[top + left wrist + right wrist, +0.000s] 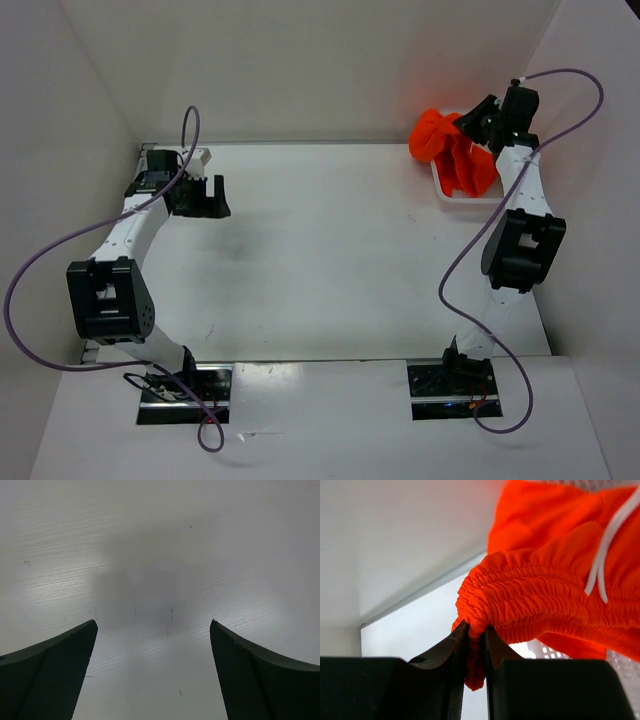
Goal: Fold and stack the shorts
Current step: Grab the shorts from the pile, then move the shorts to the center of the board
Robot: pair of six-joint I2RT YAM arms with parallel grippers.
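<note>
Well, my right gripper [476, 630] pinches only a thin fold of the shorts [545, 595] over the basket [443, 192] at the far right, so I fear the cloth slips out on lifting, and my left gripper [153, 625] stands wide open, empty

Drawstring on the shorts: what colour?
White drawstring, on bright orange shorts. The right wrist view shows it best.
</note>
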